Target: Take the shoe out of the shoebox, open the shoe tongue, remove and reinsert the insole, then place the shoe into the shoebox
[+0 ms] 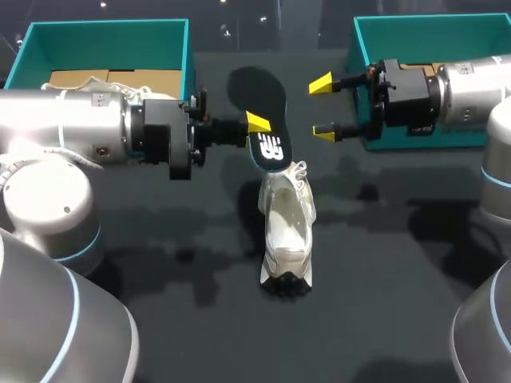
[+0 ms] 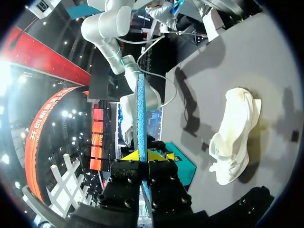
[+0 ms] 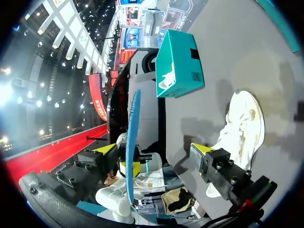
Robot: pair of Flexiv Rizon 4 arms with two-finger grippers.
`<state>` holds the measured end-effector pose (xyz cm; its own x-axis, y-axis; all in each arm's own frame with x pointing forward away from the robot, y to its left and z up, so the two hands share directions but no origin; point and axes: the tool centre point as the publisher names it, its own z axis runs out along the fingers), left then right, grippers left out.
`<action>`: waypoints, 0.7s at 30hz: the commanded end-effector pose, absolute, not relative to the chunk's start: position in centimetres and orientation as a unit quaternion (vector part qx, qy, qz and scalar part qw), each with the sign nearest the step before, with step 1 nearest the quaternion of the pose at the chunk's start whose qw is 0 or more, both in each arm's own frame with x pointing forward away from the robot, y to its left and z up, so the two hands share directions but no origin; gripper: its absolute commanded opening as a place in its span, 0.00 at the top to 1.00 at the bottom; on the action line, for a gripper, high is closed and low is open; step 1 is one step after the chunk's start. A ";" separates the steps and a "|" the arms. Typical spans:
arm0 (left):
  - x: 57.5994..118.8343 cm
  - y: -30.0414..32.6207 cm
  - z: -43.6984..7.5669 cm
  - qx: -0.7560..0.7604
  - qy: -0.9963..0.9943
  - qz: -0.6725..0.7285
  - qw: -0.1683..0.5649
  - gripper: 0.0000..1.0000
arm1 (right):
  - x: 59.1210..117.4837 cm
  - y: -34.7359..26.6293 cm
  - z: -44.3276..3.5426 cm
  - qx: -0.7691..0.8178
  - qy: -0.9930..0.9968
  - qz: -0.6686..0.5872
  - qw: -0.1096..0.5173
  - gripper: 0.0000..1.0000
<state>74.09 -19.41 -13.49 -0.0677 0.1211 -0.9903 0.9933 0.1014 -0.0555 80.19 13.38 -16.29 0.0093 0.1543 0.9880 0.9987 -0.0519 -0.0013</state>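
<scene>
Half through remove-and-reinsert — holding insole [image 1: 267, 120] clamped in left gripper [image 1: 257, 124] above shoe [image 1: 287, 227], right gripper [image 1: 322, 108] fingers apart beyond shoe. Likely next: pass insole to right gripper, feed insole back in.

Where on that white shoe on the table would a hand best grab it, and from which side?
Probably across its middle, coming down from above with the open right hand. The shoe lies lengthwise on the table, so its two long sides are free for a finger each. The left hand is shut on the insole.
</scene>
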 end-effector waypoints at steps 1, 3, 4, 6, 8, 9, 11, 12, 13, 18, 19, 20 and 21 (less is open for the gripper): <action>76.4 -21.4 -14.6 0.502 0.557 -0.457 0.479 1.00 | 80.1 14.2 -16.2 -0.544 -0.523 -0.477 0.450 0.00; 76.9 -21.6 -14.7 0.504 0.556 -0.455 0.479 1.00 | 80.0 14.5 -16.1 -0.539 -0.524 -0.478 0.453 0.00; 77.1 -21.8 -14.8 0.508 0.553 -0.452 0.482 1.00 | 79.9 14.7 -16.0 -0.538 -0.524 -0.479 0.454 0.00; 77.3 -22.0 -14.9 0.510 0.552 -0.449 0.483 1.00 | 79.8 15.0 -16.0 -0.539 -0.525 -0.477 0.456 0.00; 77.4 -22.2 -15.0 0.515 0.549 -0.445 0.485 1.00 | 79.7 15.2 -16.0 -0.537 -0.523 -0.476 0.460 0.00; 77.4 -22.3 -15.1 0.517 0.548 -0.444 0.485 1.00 | 79.7 15.3 -16.0 -0.538 -0.522 -0.475 0.461 0.00; 77.4 -22.5 -15.3 0.520 0.545 -0.444 0.485 1.00 | 79.7 15.4 -16.1 -0.537 -0.519 -0.477 0.464 0.00; 77.3 -22.6 -15.3 0.522 0.544 -0.443 0.485 1.00 | 79.8 15.5 -16.1 -0.537 -0.517 -0.479 0.464 0.00; 77.2 -22.7 -15.4 0.526 0.542 -0.440 0.486 1.00 | 79.8 15.5 -16.1 -0.535 -0.516 -0.481 0.465 0.00; 77.1 -23.0 -15.8 0.529 0.540 -0.437 0.487 1.00 | 80.1 15.8 -16.1 -0.535 -0.510 -0.483 0.470 0.17; 77.1 -23.0 -15.8 0.529 0.540 -0.438 0.487 1.00 | 80.1 15.9 -16.1 -0.536 -0.508 -0.483 0.470 0.24; 77.1 -23.1 -15.9 0.529 0.539 -0.438 0.487 1.00 | 80.1 15.9 -16.1 -0.537 -0.507 -0.483 0.470 0.32; 77.1 -23.1 -15.9 0.529 0.539 -0.439 0.486 1.00 | 80.1 15.9 -16.1 -0.537 -0.507 -0.483 0.471 0.43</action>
